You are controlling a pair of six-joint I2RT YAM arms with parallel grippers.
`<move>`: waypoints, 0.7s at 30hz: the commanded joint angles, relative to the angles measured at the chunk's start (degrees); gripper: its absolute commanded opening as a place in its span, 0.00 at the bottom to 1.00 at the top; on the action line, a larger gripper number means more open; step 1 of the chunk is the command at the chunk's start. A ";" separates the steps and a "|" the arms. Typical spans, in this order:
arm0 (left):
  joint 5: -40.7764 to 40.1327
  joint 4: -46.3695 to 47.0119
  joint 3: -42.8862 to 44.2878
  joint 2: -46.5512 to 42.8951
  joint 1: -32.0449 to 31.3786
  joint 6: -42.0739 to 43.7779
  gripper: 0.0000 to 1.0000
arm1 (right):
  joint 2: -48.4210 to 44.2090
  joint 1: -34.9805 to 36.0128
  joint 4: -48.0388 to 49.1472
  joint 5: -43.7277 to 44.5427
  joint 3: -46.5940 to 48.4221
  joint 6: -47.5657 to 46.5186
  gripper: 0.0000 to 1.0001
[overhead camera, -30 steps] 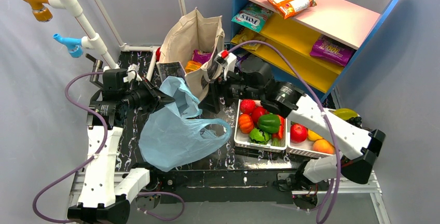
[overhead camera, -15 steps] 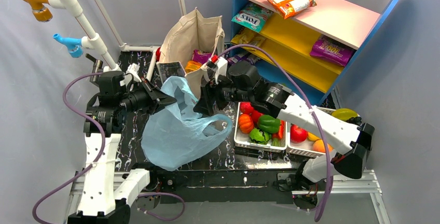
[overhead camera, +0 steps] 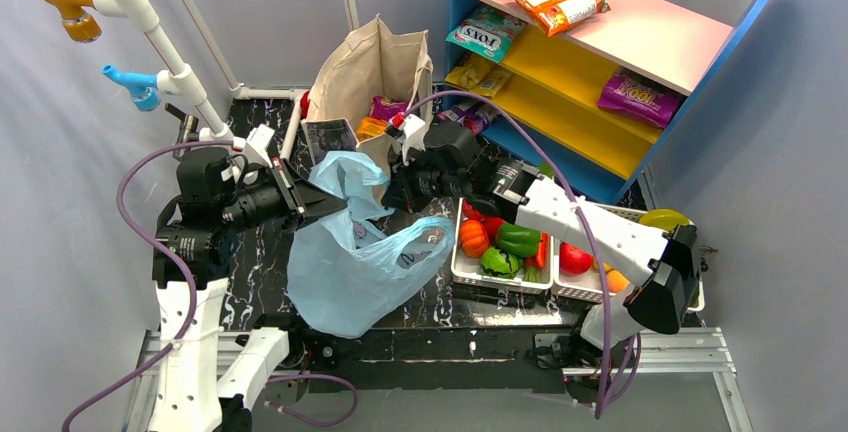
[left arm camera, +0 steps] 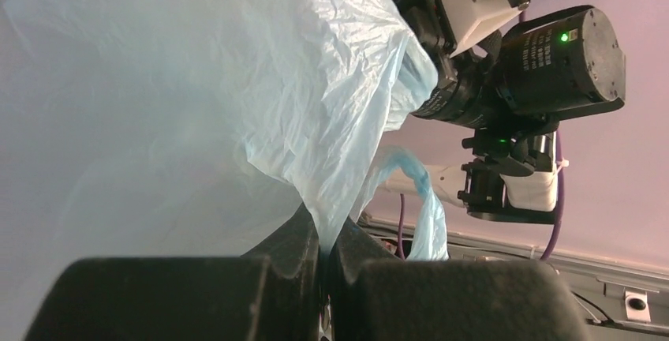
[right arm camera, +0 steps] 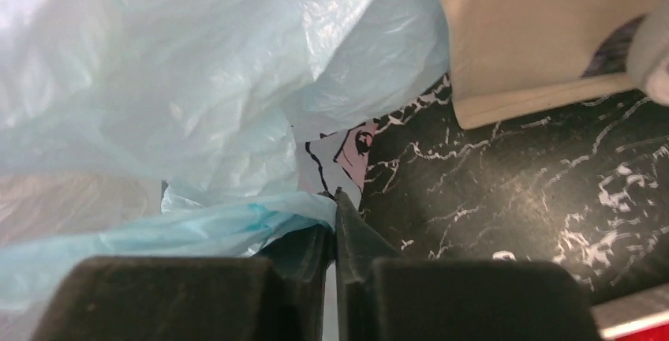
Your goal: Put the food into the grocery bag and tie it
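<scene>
Black tabletop [overhead camera: 450, 302]: grocery bag [overhead camera: 345, 277] upright (mouth up)

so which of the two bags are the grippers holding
The thin light-blue plastic bag: the left gripper and the right gripper each pinch its film. The stiff beige canvas tote stands behind it, held by neither.
</scene>
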 commanded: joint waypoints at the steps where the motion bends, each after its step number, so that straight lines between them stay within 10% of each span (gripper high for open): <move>1: 3.26 -6.44 3.61 0.37 -0.14 5.56 0.00 | -5.19 0.23 -2.56 6.20 2.83 -8.46 0.04; 21: -8.50 -21.72 -2.23 -5.43 -7.59 21.26 0.00 | -10.04 0.30 -3.13 1.35 15.10 -32.41 0.01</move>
